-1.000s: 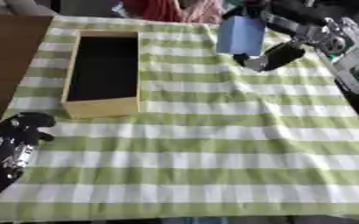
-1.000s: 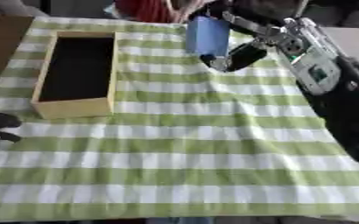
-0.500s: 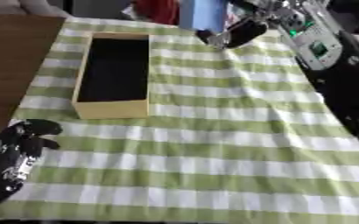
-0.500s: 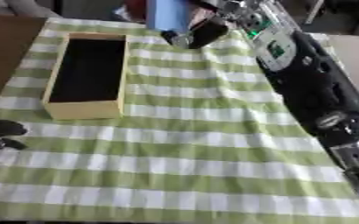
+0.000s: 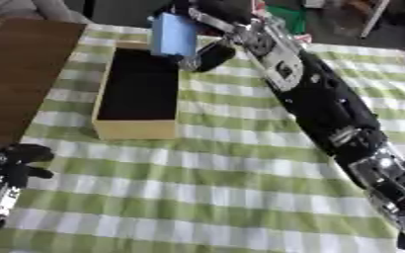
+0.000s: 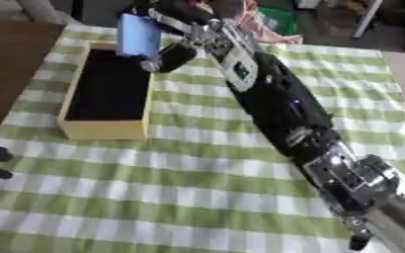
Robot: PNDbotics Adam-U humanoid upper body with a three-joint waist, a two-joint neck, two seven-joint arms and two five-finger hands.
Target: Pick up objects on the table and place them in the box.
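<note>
My right hand (image 5: 199,30) is shut on a light blue rectangular object (image 5: 173,35), held upright in the air over the far end of the box. The box (image 5: 112,100) is a long tan tray with a dark inside, lying on the green and white checked cloth at the left. The blue object's lower edge hangs just above the box's far right corner. My right arm stretches diagonally across the cloth from the lower right. My left hand (image 5: 7,170) hovers at the lower left edge, its black fingers spread open, holding nothing.
A brown tabletop (image 5: 20,64) shows left of the checked cloth (image 5: 223,188). Red and green things (image 5: 284,20) lie beyond the cloth's far edge. Open cloth spreads in front of the box.
My right hand has carried the blue object leftward until it hangs over the box's far end. The whole picture has also shifted, so the camera moved. My left hand stays low at the left.
</note>
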